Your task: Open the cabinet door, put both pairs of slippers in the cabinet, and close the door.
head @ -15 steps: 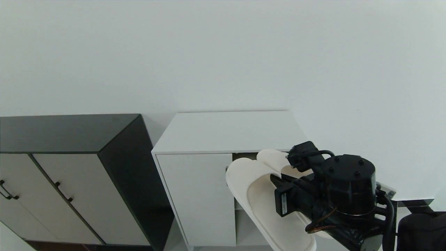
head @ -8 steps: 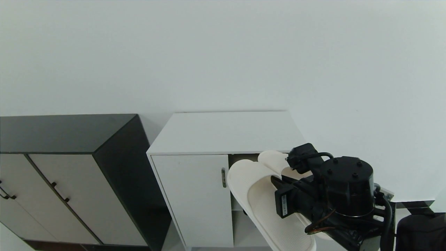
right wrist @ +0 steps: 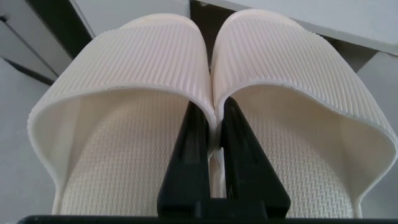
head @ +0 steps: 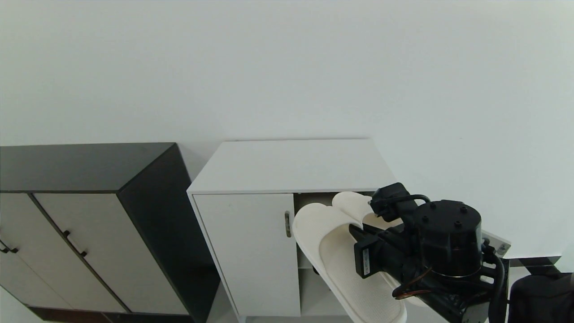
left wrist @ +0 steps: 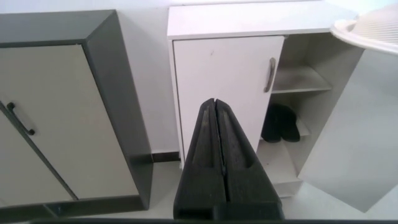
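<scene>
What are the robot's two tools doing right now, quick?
Left tool: closed, holding nothing.
Right tool: closed on the pair of white slippers.

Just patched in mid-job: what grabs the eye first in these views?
The pair of white slippers, pinched by their inner walls in the right gripper, hangs before the open right half of the white cabinet. Low down inside sits a dark pair; the left gripper, shut and empty, points at the closed left door.
</scene>
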